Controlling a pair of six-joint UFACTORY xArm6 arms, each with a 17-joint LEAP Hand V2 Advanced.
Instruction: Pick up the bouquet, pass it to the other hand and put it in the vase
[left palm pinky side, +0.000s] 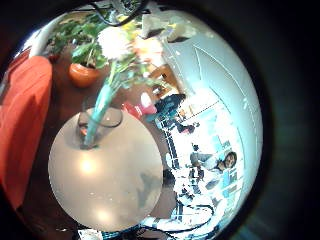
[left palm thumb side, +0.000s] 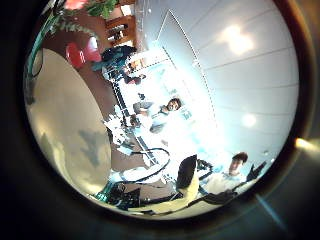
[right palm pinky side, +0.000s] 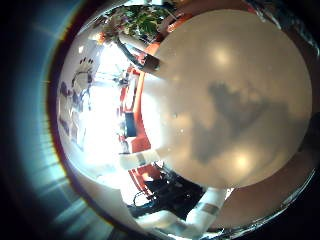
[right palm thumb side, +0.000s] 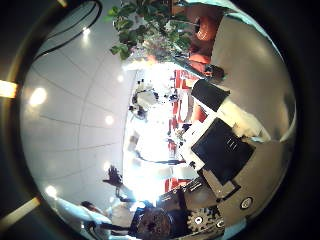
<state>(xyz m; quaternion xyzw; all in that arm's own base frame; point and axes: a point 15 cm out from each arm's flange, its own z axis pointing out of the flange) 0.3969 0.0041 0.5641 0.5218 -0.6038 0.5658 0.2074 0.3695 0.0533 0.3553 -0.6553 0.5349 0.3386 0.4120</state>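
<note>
The bouquet (left palm pinky side: 117, 45) stands upright in a glass vase (left palm pinky side: 100, 125), its stems reaching down into it. The vase sits near the rim of a round table (left palm pinky side: 110, 185). In the left little finger side palm view both are some way off from the palm, and nothing touches them. My left hand (left palm thumb side: 185, 185) shows only as parts at the edge of its thumb side view, with no finger curled across. My right hand (right palm thumb side: 175, 218) is over the same round table (right palm pinky side: 230, 100), one finger reaching across the middle of its thumb side view, and holding nothing.
A potted plant (left palm pinky side: 82, 70) stands behind the vase, beside a sofa (left palm pinky side: 25, 120). Another leafy plant (right palm thumb side: 150, 28) shows in the right thumb side palm view.
</note>
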